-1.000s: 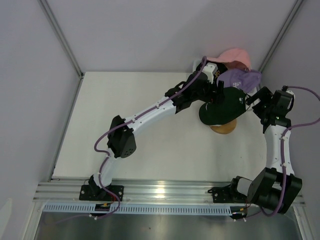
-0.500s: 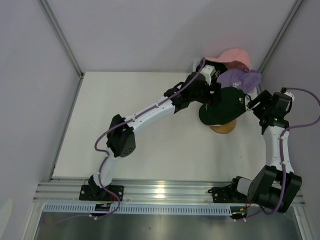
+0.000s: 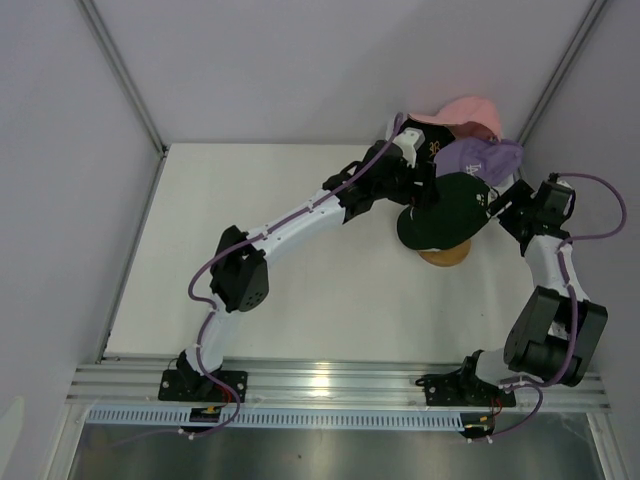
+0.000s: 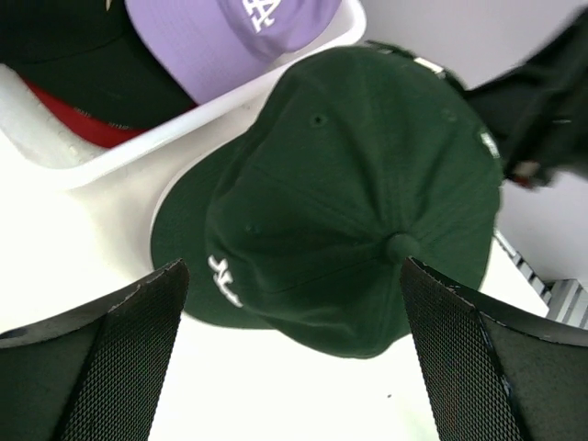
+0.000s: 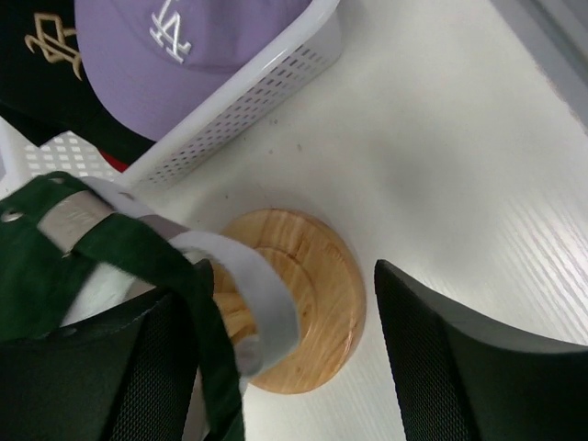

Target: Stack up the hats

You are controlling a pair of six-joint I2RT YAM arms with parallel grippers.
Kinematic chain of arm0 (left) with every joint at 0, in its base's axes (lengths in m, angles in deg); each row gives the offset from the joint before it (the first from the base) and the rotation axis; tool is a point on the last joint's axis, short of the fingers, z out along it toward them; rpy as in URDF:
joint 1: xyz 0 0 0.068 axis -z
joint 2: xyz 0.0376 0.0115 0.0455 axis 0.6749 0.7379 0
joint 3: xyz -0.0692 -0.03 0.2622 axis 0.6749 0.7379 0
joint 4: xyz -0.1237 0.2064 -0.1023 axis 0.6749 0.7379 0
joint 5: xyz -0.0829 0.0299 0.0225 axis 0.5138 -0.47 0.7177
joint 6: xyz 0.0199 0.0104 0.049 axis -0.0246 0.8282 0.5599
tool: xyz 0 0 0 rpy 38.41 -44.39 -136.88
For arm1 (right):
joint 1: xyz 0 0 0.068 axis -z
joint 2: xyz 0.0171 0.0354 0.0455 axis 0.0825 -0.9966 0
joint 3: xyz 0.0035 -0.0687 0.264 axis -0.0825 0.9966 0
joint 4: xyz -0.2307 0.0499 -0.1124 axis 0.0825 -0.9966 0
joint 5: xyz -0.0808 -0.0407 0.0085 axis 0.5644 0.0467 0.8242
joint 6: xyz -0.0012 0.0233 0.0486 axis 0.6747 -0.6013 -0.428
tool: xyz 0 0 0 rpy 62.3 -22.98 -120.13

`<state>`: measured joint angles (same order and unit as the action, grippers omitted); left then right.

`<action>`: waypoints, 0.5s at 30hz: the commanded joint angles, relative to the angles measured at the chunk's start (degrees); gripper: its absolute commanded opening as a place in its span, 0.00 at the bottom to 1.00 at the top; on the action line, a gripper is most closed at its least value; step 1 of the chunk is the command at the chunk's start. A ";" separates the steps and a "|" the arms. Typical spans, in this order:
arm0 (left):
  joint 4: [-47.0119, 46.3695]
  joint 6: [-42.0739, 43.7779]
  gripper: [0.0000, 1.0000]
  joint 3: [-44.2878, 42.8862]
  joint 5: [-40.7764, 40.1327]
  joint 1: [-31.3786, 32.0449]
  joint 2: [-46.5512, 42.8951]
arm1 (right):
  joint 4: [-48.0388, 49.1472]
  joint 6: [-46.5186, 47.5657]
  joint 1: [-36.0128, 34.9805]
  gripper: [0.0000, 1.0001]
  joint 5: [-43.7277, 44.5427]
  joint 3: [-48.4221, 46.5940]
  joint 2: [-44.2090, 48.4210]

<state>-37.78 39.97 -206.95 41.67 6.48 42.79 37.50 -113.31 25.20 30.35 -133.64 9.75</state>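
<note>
Your left claw (image 4: 292, 276) hangs spread wide above the green cap (image 4: 349, 193), apart from it. That cap sits on the wooden stand (image 5: 303, 312), just beside the basket (image 5: 248, 110). Your right claw (image 5: 285, 276) stands parted at the cap's back. The rear strap (image 5: 138, 230) lies between its fingers, close to one, and you cannot tell if it touches. The lavender cap (image 3: 480, 155) lies in the basket over the black cap (image 4: 55, 55) and the red cap (image 4: 73, 124). The pink cap (image 3: 470, 112) sits behind it.
</note>
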 commanded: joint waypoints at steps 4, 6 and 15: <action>-6.69 -1.66 0.99 -2.44 4.65 0.12 -1.02 | 7.94 2.25 -2.54 0.61 -1.05 -4.25 -6.97; -7.83 -1.49 0.99 -4.81 5.62 0.47 0.12 | 7.41 2.25 -3.06 0.54 -1.30 -4.70 -10.04; -9.68 -0.35 0.99 -9.66 3.95 1.17 6.45 | 8.81 1.90 -8.68 0.35 -1.74 -1.54 -16.20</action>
<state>-44.95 39.45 -214.05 45.32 7.31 47.05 44.74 -112.13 19.02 28.80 -136.17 -4.52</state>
